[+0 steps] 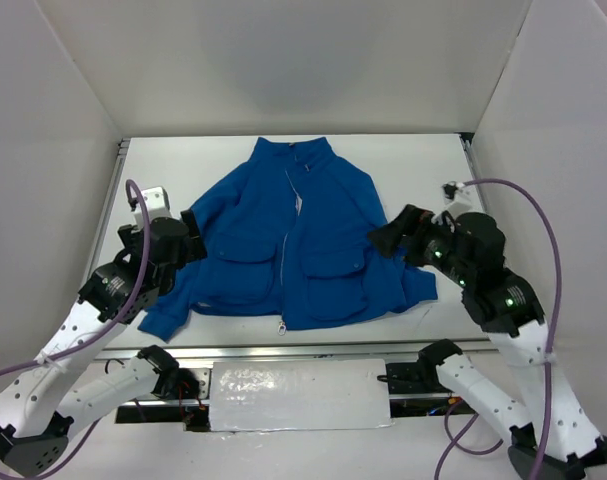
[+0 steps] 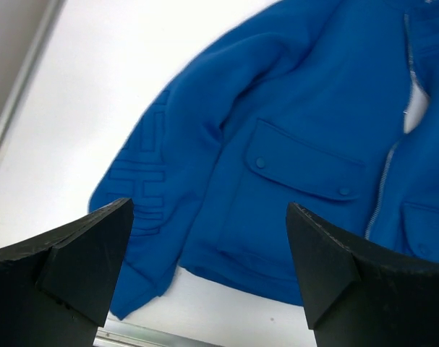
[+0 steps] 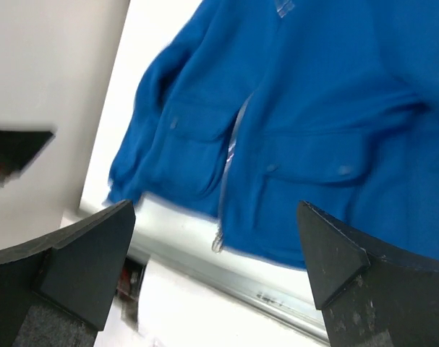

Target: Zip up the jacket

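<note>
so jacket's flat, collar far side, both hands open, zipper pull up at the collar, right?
No. The zipper pull sits at the near hem of the jacket, per the top view. Flat, collar far side, left hand and right hand open: correct.

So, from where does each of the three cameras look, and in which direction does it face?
Top view: above and behind the robot, looking down on the table and blue jacket; both arms show.
Left wrist view: on the left arm, facing the jacket's sleeve and one pocket; the open left fingers fill the bottom corners.
Right wrist view: on the right arm, facing the jacket's hem and both pockets; the open right fingers fill the bottom corners.
Shared: both wrist views show the zipper.
</note>
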Robot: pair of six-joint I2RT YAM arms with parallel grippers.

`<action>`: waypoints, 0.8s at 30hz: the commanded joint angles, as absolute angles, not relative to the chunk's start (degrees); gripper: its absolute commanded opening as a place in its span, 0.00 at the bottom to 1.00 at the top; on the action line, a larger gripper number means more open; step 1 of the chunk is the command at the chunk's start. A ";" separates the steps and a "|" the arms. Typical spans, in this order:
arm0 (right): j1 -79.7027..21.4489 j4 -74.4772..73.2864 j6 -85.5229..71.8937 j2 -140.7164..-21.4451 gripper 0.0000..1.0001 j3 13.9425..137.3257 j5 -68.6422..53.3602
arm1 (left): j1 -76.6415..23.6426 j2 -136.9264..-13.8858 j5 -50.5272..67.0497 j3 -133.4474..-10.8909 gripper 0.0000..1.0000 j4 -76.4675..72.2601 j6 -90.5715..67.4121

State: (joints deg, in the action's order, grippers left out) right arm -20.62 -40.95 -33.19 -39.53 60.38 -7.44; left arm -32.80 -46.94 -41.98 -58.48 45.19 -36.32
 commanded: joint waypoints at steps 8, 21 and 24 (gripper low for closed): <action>-52.64 -33.66 -40.25 -73.63 0.92 67.50 10.88 | -32.87 -48.61 -30.94 -55.46 0.99 42.45 -40.78; -58.18 -29.54 -43.59 -100.28 0.72 72.42 14.24 | -33.22 -45.88 -25.67 -51.86 0.99 38.68 -39.64; -58.27 -29.27 -43.68 -102.83 0.65 73.04 13.36 | -33.22 -45.88 -24.61 -51.68 0.99 37.97 -39.55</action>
State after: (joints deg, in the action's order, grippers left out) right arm -58.00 -32.25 -42.63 -101.60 69.97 12.82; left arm -32.93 -46.00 -26.44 -51.37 41.04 -39.42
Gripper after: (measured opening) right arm 0.671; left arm 0.994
